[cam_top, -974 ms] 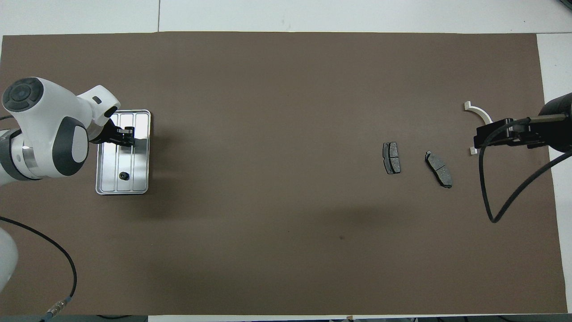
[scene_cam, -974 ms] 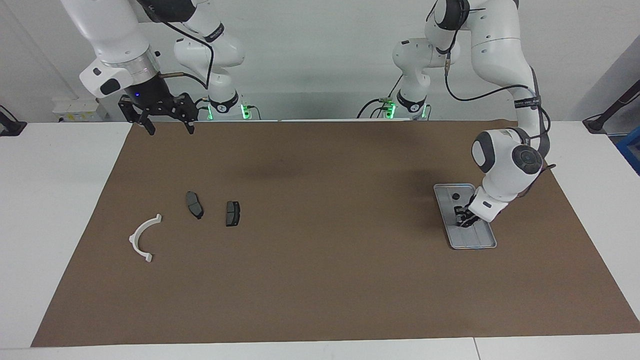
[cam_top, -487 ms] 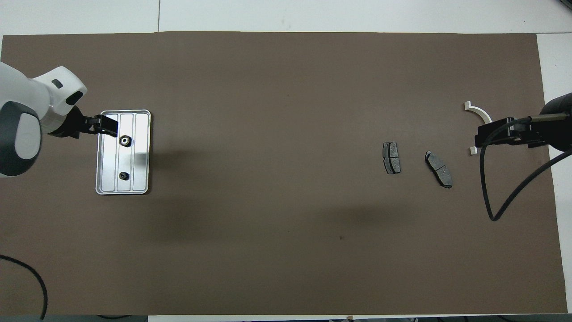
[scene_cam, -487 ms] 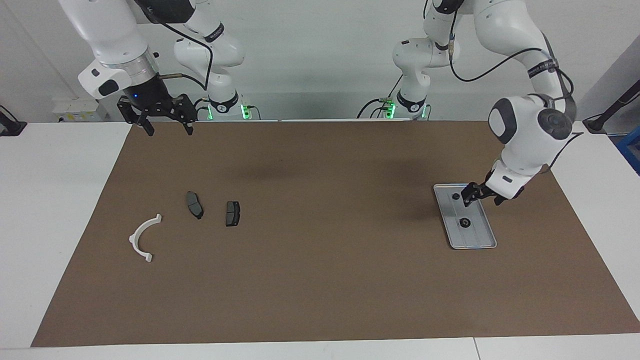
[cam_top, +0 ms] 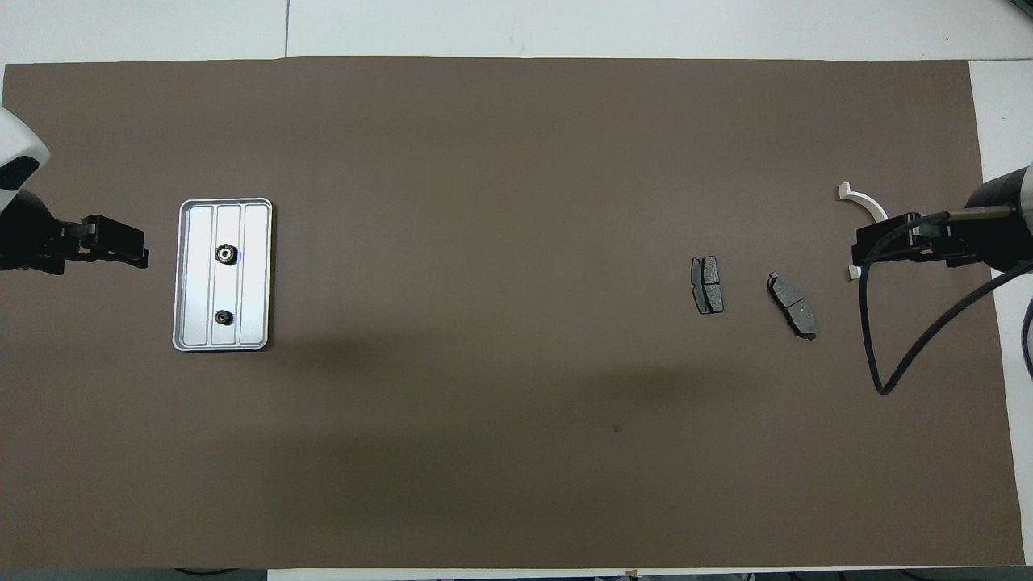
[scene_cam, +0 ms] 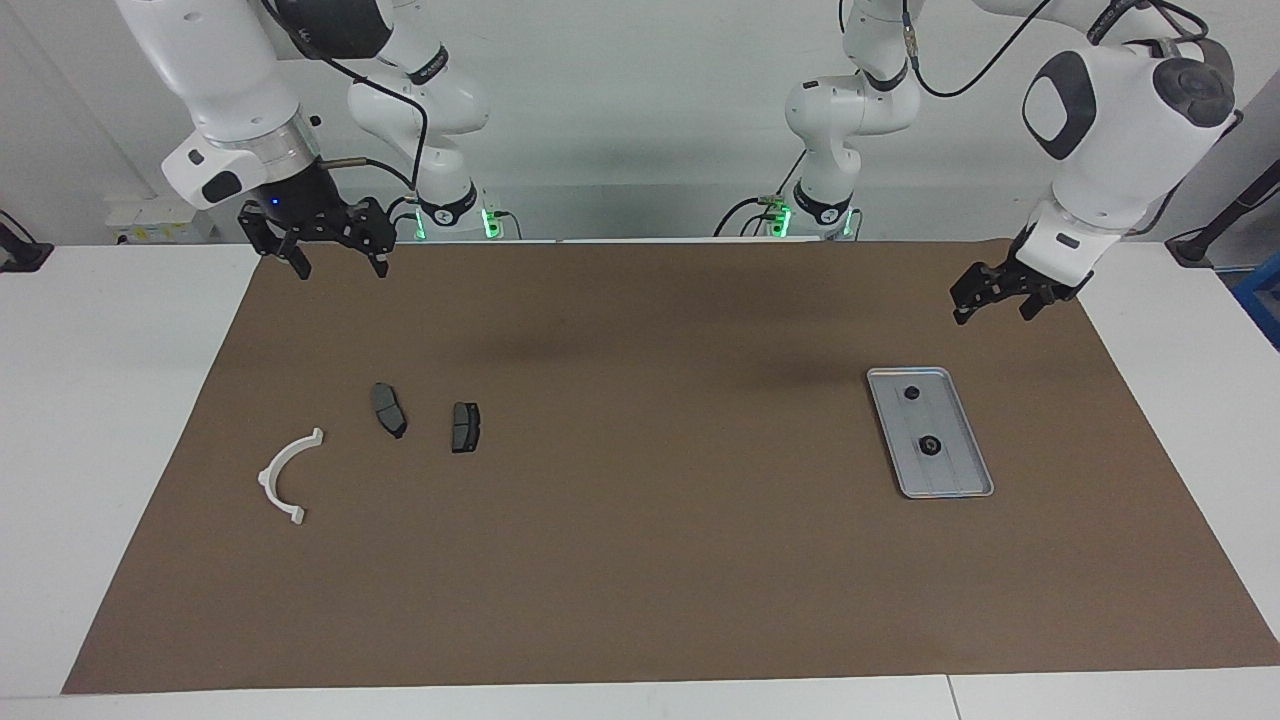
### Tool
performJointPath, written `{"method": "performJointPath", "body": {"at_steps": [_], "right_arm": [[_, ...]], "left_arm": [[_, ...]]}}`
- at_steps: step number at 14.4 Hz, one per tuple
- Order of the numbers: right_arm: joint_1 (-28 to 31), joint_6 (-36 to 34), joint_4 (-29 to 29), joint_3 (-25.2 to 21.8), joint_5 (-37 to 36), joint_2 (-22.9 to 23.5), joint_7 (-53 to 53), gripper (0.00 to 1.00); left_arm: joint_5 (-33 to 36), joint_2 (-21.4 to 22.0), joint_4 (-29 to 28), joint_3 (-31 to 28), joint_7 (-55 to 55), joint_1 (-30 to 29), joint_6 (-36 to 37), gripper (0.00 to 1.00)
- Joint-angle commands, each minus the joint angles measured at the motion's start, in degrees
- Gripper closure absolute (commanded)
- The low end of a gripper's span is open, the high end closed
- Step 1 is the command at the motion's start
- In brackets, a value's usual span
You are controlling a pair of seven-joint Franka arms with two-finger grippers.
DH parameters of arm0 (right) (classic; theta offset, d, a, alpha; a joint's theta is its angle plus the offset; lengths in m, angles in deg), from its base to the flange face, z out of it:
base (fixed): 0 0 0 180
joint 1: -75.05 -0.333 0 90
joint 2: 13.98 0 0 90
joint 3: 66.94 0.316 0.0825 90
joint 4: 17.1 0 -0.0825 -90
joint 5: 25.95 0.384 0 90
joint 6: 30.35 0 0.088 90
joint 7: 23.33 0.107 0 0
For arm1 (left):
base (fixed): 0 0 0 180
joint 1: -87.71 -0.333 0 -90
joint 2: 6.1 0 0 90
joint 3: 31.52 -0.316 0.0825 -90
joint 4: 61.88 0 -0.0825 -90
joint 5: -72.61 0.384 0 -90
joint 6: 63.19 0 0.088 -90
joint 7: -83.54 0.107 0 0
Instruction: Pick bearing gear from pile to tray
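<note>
A brown rectangular mat (scene_cam: 640, 520) covers the table. The flat silver-grey metal tray (scene_cam: 962, 475) lies toward the left arm's end, its long axis running from the robots outward. Two small black round bearing gears (scene_cam: 929, 445) lie in it, one nearer the robots than the other. The left gripper (scene_cam: 993, 300) hangs empty over bare mat, fingers spread. The right gripper (scene_cam: 337, 256) waits spread over the mat's edge.

Text on my arms: none I can read.
Bands on my arms: markings too small to make out.
Tray (scene_cam: 975, 478): no label.
Pads, bracket: no lettering I can see.
</note>
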Motion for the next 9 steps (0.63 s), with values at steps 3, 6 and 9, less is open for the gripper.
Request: {"method": "performJointPath", "body": {"at_steps": [3, 6, 9], "right_arm": [[-0.4, 1.4, -1.2, -0.1, -3.6, -0.9, -0.8, 0.0], [-0.4, 1.4, -1.1, -0.1, -3.7, -0.9, -0.9, 0.0], [-0.4, 1.4, -1.1, -0.1, -3.7, -0.9, -0.9, 0.0]], "left_arm": [[-0.8, 2.3, -2.9, 0.1, -1.5, -0.4, -0.3, 0.0], [-0.8, 3.0, -2.8, 0.4, -3.0, -0.3, 1.2, 0.0], [-0.8, 4.4, -2.9, 0.6, -4.2, -0.3, 1.4, 0.0]]}}
